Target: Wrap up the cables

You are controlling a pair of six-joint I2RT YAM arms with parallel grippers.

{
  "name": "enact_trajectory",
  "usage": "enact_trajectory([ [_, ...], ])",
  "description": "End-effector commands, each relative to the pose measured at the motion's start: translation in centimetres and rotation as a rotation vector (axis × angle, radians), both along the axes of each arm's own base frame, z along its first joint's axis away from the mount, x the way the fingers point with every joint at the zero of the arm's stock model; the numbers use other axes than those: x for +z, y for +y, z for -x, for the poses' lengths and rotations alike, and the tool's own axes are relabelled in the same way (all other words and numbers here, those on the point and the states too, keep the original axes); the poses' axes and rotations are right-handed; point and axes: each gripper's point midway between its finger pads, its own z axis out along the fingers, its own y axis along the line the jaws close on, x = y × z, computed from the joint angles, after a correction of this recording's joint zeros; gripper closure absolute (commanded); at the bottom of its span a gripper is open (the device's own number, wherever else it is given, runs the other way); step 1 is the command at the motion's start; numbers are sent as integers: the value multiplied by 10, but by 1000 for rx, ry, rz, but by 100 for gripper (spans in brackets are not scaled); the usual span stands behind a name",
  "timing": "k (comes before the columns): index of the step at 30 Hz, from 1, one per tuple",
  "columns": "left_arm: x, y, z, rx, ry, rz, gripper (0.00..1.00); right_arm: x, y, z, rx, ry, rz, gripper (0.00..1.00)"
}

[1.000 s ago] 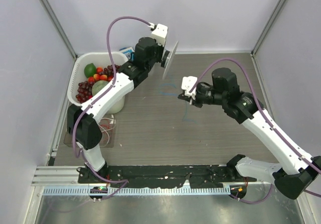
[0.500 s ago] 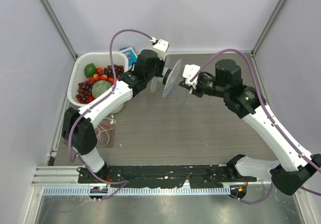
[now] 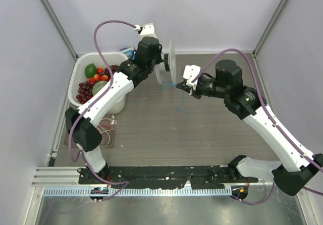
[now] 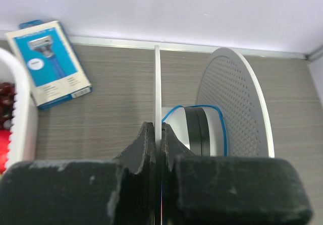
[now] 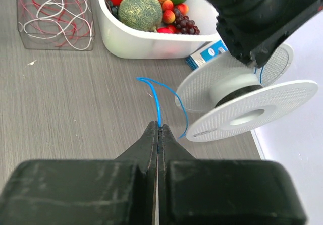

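Step in hand: winding the blue cable (image 5: 159, 109) onto the white spool (image 4: 237, 99). It looks early, since only a thin turn or so of blue shows on the hub.
Left jaws: clenched on the edge of one spool flange, holding the spool on edge in the air near the middle of the table's far edge.
Right jaws: pinched shut on the blue cable, just beside the spool on its right side.
Blue cable: it runs from the hub to the right jaws. Slack loops hang in the air below.
Other cables: the red and white cables (image 5: 55, 13) lie loosely coiled in a clear box (image 5: 55, 47) by the left edge, untouched.
Nearby: a white basket (image 5: 136, 41) of fruit sits in the far left corner, and a blue card packet (image 4: 48, 63) lies by the far edge.
Next move: probably carry the pinched strand around the hub, or turn the spool. Either way the strand must stay between the two flanges.
Needs: light tension only. The strand is hair-thin and could slip from the pinch or ride over a flange rim.
Left to do: most of the blue slack, then the red and white cables.
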Motion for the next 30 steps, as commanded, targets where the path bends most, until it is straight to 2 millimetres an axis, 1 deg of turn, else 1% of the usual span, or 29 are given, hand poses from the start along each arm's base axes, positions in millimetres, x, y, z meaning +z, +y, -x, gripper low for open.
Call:
enact_trajectory([
  [1, 15, 24, -21, 205, -71, 27, 100, 49, 8, 18, 48, -108, -102, 99],
  [3, 5, 30, -28, 249, -72, -44, 100, 63, 9, 21, 47, -123, -132, 99],
  [4, -2, 31, -30, 252, -67, -76, 100, 73, 9, 22, 42, -126, -155, 99],
  [7, -29, 32, -33, 243, -40, -148, 100, 96, 6, 19, 12, -161, -203, 99],
  [8, -38, 30, -32, 234, -30, -159, 100, 106, 5, 18, 1, -174, -220, 99],
  [10, -48, 29, -29, 209, -14, -164, 100, 118, 2, 14, -27, -208, -244, 99],
  [12, -56, 26, -24, 175, 3, -164, 100, 126, -1, 10, -58, -230, -254, 99],
  [15, -55, 20, -15, 108, 7, -157, 100, 128, -9, -2, -124, -257, -250, 99],
  [19, -53, 10, 1, -38, -33, -172, 100, 128, -20, -25, -220, -272, -250, 99],
  [20, -48, 7, 6, -75, -55, -171, 100, 131, -26, -30, -247, -282, -255, 99],
  [21, -48, 4, 11, -118, -67, -176, 100, 132, -34, -40, -280, -276, -262, 99],
  [22, -49, 3, 16, -148, -72, -184, 100, 135, -38, -44, -284, -275, -274, 99],
  [23, -48, 0, 21, -185, -80, -183, 100, 138, -47, -54, -315, -267, -287, 99],
  [24, -50, -2, 27, -221, -80, -192, 100, 139, -50, -60, -317, -263, -295, 99],
  [25, -55, -6, 35, -278, -81, -199, 100, 141, -62, -71, -352, -249, -310, 99],
  [26, -49, -8, 41, -320, -109, -199, 100, 142, -62, -77, -347, -243, -317, 99],
  [27, -51, -10, 47, -361, -120, -212, 100, 146, -72, -83, -372, -247, -326, 99],
  [28, -51, -11, 52, -395, -132, -221, 100, 145, -72, -89, -372, -246, -323, 99],
  [29, -53, -12, 57, -422, -136, -232, 100, 147, -79, -94, -389, -251, -325, 99],
  [30, -55, -12, 59, -431, -135, -240, 100, 144, -80, -99, -393, -248, -320, 99],
])
